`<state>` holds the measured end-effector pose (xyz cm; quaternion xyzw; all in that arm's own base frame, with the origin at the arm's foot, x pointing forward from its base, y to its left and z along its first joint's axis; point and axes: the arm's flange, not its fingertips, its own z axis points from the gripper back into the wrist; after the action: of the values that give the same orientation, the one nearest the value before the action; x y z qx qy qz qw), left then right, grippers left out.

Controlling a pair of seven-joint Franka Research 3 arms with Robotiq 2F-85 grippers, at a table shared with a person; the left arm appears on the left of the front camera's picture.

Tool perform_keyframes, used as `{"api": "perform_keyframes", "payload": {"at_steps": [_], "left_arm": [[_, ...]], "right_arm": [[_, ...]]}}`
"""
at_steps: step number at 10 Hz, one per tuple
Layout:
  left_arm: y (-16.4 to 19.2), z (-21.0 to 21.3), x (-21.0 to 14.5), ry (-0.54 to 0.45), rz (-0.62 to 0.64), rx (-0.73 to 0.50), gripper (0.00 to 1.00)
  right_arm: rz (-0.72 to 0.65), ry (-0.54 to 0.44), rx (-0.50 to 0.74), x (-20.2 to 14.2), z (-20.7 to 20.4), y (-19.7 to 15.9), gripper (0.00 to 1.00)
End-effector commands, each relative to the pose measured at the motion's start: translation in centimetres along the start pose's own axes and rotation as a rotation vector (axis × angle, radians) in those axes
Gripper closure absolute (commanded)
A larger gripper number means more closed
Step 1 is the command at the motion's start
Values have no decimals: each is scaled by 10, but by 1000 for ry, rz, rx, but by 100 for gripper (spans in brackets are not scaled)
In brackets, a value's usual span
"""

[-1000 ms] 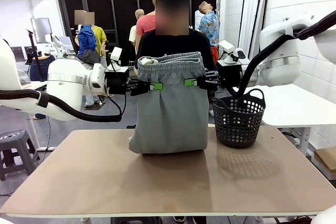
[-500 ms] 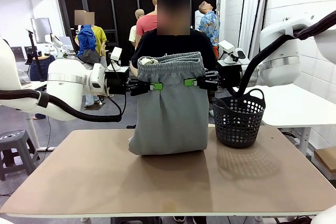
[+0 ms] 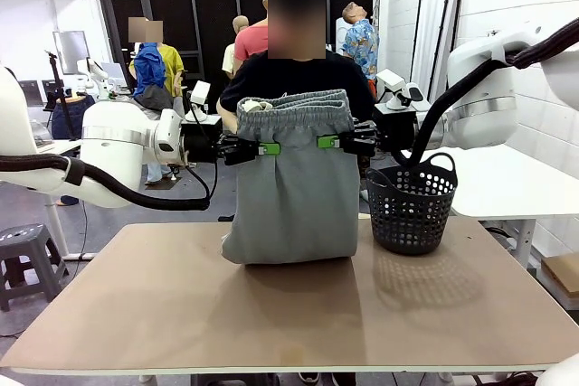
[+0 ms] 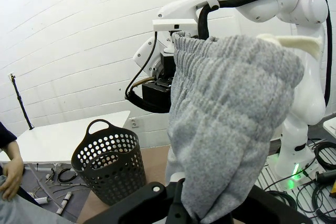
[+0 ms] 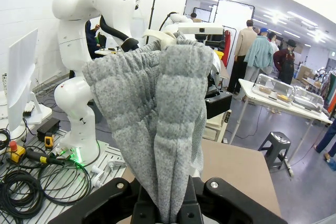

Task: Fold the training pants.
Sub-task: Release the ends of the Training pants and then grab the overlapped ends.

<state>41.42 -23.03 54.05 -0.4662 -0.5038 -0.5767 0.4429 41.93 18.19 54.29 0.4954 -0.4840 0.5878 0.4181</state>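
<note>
- The pants (image 3: 294, 192) hang upright over the far middle of the desk (image 3: 271, 314), with the gathered waistband (image 3: 297, 106) on top and the lower end hanging just above the desk surface.
- The left hand (image 3: 262, 148) is pressed together on the pants' left edge, just below the waistband. In the left wrist view the grey cloth runs down between its fingers.
- The right hand (image 3: 330, 142) is likewise pinched shut on the right edge at the same height. In the right wrist view a bunched pleat of fabric is caught between its fingers.
- Between the two hands the cloth is spread fairly flat and even, and the white drawstring (image 3: 254, 106) pokes out at the top left of the waistband.
- The bottom edge curls a little where it hangs just clear of the desk, and more so at the left corner.
- The basket (image 3: 412, 205) stands on the desk just to the right of the pants, not touching them.
- A person (image 3: 298, 70) stands right behind the held-up pants, on the far side of the desk.
- Progress, as I judge it: the pants are picked up and held out square, but no finished fold lies on the desk yet.
- The hanging part looks short for full legs, so it may already be doubled over. I cannot tell how many layers there are.
- What seems left is to lay the cloth down flat, bring the waistband end over the rest, let go and leave a tidy stack.
</note>
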Motion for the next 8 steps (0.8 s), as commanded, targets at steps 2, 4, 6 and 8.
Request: {"api": "perform_keyframes", "payload": {"at_steps": [2, 4, 6, 8], "left_arm": [[-1, -1, 3, -4, -3, 1, 100], [-1, -1, 3, -4, -3, 1, 100], [-1, -1, 3, -4, -3, 1, 100], [-1, -1, 3, -4, -3, 1, 100]], "right_arm": [[4, -6, 5, 0, 0, 4, 100], [4, -6, 5, 0, 0, 4, 100], [4, -6, 5, 0, 0, 4, 100], [4, -6, 5, 0, 0, 4, 100]]}}
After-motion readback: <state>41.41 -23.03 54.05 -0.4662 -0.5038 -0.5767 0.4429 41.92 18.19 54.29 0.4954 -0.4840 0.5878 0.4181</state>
